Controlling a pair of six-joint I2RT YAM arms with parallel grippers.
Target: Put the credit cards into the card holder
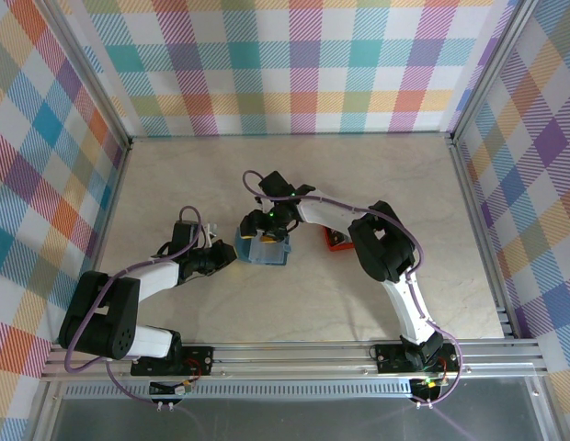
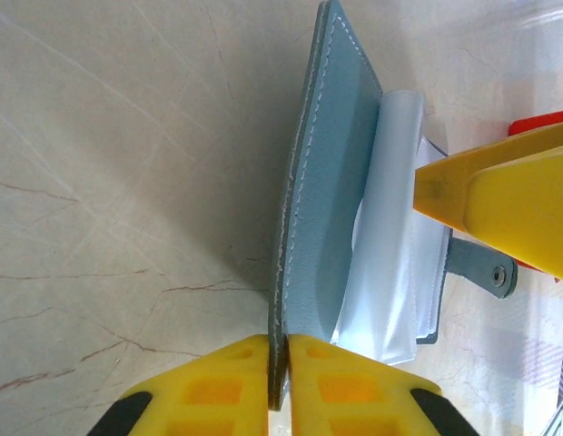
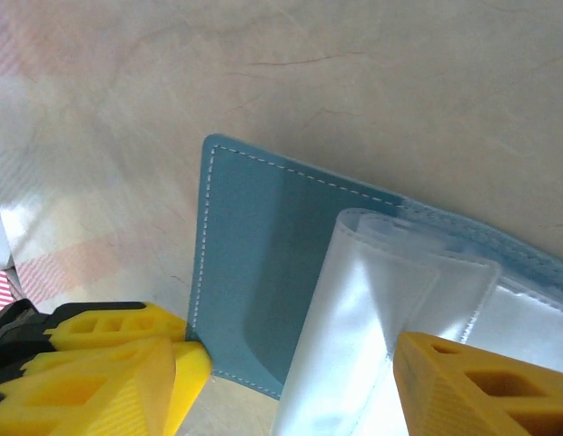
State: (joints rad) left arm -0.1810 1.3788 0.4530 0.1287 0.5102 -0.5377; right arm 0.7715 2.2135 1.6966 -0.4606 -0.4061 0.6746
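Beige marbled table (image 1: 313, 175); left end effector (image 2: 280, 350) tight on card holder (image 2: 329, 182) edge, right end effector (image 3: 295, 350) partly open.

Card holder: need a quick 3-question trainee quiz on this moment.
1. True or false: the left pincer is pinching the edge of the card holder.
2. Fill in: the small tray near the holder is coloured ____.
3. The card holder is: A) folded shut, B) open, clear pockets showing, C) lying in the tray.
Key: 1 true; 2 red; 3 B.
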